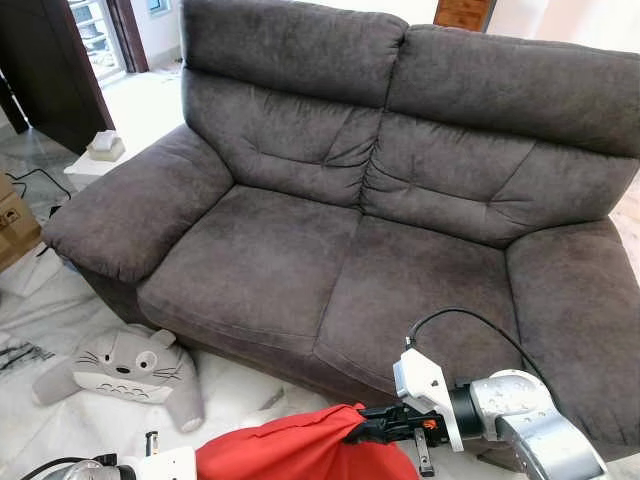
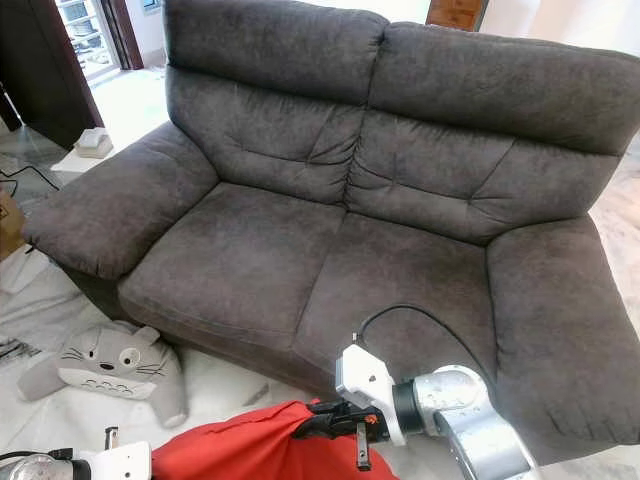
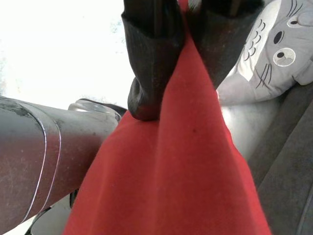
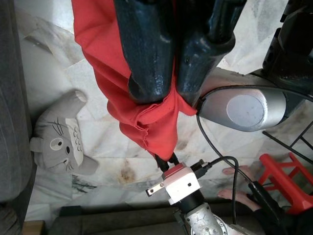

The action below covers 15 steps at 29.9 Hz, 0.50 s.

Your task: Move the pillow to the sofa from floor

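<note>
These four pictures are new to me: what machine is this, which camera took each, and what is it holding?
It is a walking humanoid robot with two silver arms, each ending in two long black fingers. The two wide pictures come from the two eyes of a camera on its head, looking down at a dark grey sofa with bare seat cushions. The other two come from a camera on each wrist, looking along that arm's own fingers.

Between the arms hangs a red pillow. The right gripper pinches one end of it and the left gripper pinches the other, both with jaws shut on the fabric.

On the pale marble floor in front of the sofa's left end lies a grey cat-like plush cushion, untouched. In the right wrist picture a person's bare feet rest on the floor beside something red.
</note>
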Available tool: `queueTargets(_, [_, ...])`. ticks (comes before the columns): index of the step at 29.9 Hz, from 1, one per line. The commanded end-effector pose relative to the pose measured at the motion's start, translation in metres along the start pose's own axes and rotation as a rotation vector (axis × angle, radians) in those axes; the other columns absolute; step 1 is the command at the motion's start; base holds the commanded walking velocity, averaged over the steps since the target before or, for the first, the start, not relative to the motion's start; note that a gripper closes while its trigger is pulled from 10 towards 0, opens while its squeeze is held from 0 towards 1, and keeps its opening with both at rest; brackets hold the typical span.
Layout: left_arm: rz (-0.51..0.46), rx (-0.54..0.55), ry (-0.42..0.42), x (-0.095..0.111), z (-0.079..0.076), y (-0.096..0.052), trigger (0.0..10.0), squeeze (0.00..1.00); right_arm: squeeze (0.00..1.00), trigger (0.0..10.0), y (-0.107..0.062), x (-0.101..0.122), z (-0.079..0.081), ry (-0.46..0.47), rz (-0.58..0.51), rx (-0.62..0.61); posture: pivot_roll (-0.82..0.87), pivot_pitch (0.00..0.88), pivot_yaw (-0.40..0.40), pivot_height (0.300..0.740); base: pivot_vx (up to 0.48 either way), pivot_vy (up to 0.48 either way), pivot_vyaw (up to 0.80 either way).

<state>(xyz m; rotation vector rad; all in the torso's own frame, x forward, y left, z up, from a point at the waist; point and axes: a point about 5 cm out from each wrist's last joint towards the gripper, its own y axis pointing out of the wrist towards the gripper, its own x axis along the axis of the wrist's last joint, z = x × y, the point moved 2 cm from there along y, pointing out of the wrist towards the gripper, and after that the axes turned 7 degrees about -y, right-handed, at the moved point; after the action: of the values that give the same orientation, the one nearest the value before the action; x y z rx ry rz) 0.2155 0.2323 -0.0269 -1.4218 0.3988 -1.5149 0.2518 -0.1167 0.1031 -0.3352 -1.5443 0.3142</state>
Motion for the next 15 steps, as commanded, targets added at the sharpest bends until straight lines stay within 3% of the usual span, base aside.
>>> queueTargets(1, [-0.018,-0.017,-0.006,0.003,-0.007,0.003,0.0,0.00,0.00,10.0,0.003,0.020,-0.001,-0.061,-0.098,0.012,0.14,0.100,-0.042,0.740,0.000,0.000,0.00])
queueTargets(7, [-0.039,0.055,-0.027,0.004,-0.002,0.004,0.0,0.00,0.00,10.0,0.006,0.013,-0.008,-0.010,-0.126,-0.061,0.15,0.097,-0.047,0.740,0.000,0.000,0.00])
queueTargets(8, [-0.045,0.180,0.019,0.009,0.013,0.003,0.0,0.00,0.00,10.0,0.005,0.005,-0.013,0.010,-0.127,-0.113,0.16,0.095,-0.047,0.740,0.000,0.000,0.00])
queueTargets(11, [-0.056,0.315,0.023,0.013,0.029,0.000,0.0,0.00,0.00,10.0,0.006,-0.003,-0.019,0.040,-0.131,-0.188,0.16,0.092,-0.049,0.740,0.000,0.000,0.00])
queueTargets(12, [-0.109,0.461,-0.044,0.023,0.048,-0.005,10.0,0.00,0.00,10.0,0.007,-0.018,-0.031,0.077,-0.094,-0.335,0.15,0.093,-0.048,0.740,0.000,0.000,0.00])
queueTargets(13, [-0.109,0.461,-0.044,0.023,0.048,-0.005,10.0,0.00,0.00,10.0,0.007,-0.018,-0.031,0.077,-0.094,-0.335,0.15,0.093,-0.048,0.740,0.000,0.000,0.00])
queueTargets(15, [-0.192,0.589,-0.149,0.035,0.064,-0.010,10.0,0.00,0.00,10.0,0.006,-0.034,-0.044,0.107,-0.024,-0.499,0.15,0.088,-0.046,0.740,0.000,0.000,0.00])
